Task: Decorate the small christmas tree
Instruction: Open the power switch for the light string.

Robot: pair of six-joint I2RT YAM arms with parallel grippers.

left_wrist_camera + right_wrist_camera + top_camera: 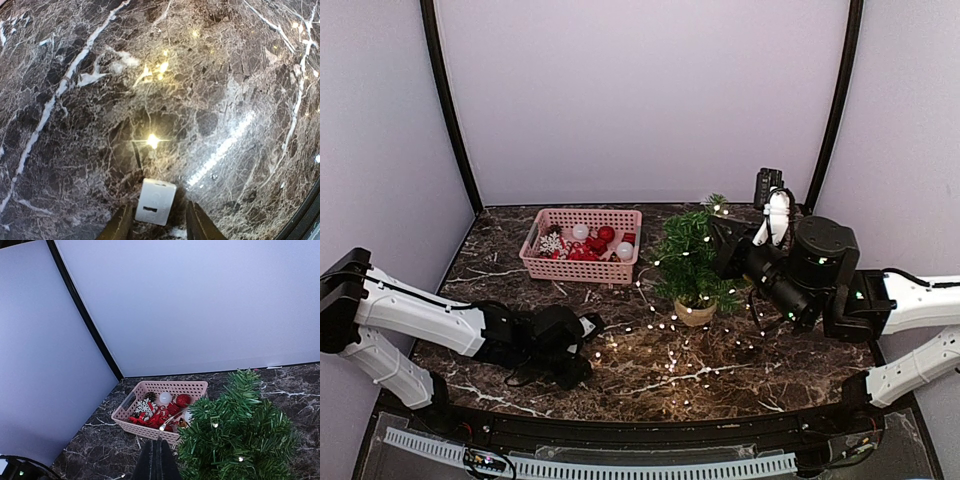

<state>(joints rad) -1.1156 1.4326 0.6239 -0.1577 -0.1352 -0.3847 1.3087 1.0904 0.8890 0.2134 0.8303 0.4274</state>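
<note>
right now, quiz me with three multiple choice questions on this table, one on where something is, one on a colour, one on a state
1. In the top view, where is the basket relative to the tree?
A) left of it
B) right of it
C) under it

2. What colour is the basket?
A) blue
B) pink
C) green

3. The string of lights is:
A) switched off
B) packed in a box
C) lit

Answers:
1 A, the basket sits left of the tree with a gap between them.
2 B, its lattice walls are pink.
3 C, it glows on the tree and on the tabletop.
</note>
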